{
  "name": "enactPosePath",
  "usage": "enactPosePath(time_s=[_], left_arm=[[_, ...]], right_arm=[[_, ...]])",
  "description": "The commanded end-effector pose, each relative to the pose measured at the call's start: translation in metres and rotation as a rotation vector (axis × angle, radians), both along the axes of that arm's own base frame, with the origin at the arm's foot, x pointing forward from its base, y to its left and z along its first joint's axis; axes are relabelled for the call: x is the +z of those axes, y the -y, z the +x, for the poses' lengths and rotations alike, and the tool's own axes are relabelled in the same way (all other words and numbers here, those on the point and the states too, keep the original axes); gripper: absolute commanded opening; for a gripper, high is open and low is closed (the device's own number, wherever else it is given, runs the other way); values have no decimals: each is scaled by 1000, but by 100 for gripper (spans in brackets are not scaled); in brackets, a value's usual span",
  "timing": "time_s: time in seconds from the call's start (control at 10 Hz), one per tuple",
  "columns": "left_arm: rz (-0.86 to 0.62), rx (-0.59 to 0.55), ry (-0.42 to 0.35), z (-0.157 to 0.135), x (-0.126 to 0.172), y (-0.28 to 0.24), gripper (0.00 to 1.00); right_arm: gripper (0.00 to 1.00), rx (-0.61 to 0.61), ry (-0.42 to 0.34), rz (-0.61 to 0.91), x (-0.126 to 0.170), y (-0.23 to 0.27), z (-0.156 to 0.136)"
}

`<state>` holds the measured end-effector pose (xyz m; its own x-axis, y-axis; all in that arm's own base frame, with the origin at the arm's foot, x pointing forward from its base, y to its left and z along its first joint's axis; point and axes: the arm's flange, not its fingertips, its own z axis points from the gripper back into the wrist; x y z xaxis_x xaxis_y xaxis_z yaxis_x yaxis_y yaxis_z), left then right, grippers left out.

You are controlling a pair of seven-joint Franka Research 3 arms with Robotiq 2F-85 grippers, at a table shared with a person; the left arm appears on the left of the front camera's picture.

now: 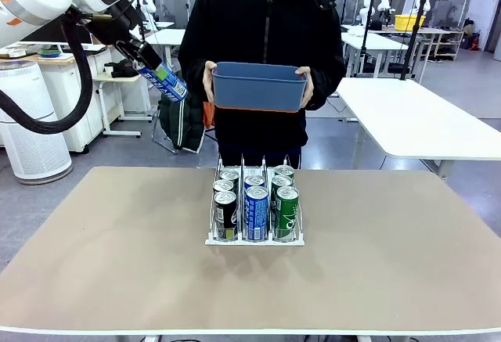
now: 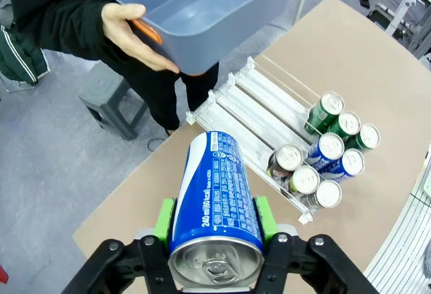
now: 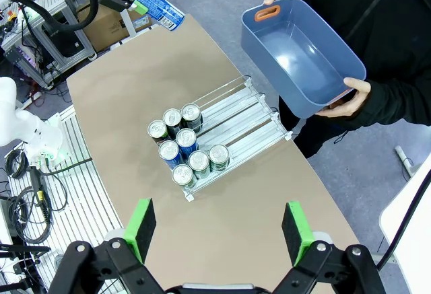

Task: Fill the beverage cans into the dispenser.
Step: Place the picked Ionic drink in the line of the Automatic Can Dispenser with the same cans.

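The big brown table fills the bottom half of the front view. A person stands at the top middle, holding a blue tub with both hands. The tub looks empty inside, so I think it is held up just to keep it out of the way.

The dispenser sits in the middle of the table. Its lanes slope down toward the robot, so cans roll to the front. Eight beverage cans are packed at that front end: three in the left lane, three in the right lane and two in the middle. The back of every lane is bare.

In the upper left of the front view, the left gripper is squeezed tight around a blue can, lifted high and tilted. I think it goes to the middle lane next.

At the bottom of the right wrist view, the right gripper is spread wide and holds nothing, waiting up high.
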<state>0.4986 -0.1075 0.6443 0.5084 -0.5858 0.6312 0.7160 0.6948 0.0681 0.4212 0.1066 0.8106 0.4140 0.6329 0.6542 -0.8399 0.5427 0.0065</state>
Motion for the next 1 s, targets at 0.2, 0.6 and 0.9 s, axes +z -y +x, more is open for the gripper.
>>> enactPosePath(time_s=[0.2,0.6,0.9], left_arm=[[170,-95,-29,-53,7,26,57],[312,-262,-46,-116,-19,72,57],[341,-358,-94,-144,-38,100,57]], right_arm=[[100,0,0,0,0,0,-1],[100,0,0,0,0,0,-1],[100,0,0,0,0,0,-1]])
